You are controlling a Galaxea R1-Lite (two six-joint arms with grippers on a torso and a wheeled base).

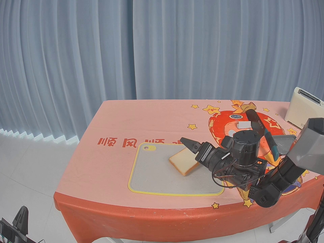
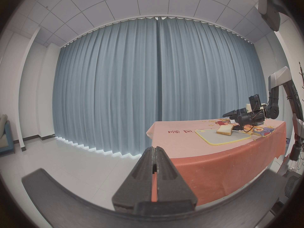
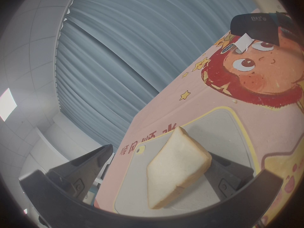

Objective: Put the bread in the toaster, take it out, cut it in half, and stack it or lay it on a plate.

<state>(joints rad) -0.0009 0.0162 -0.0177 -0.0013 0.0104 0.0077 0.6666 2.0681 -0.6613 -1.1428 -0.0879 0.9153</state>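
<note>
Table [image 1: 111, 125] was covered by a salmon cloth with an orange skirt, printed with stars, red characters and a cartoon face; behind it hung a pleated blue-grey curtain [image 1: 101, 41]; floor pale tile, ceiling in white panels. Grey cutting board [image 1: 152, 176] with yellow rim lay near the front edge; 1 slice of bread [image 1: 183, 161] rested on it, tilted. Right gripper [image 1: 191, 151] lay low over the board, jaws wide apart, the bread between them and against 1 finger. Toaster [image 1: 302, 108] stood at the far right corner; a black-bladed knife [image 1: 261, 127] lay behind the right arm. Left gripper [image 2: 154, 174] hung off the table's left, above the level of its top, jaws together on nothing.
</note>
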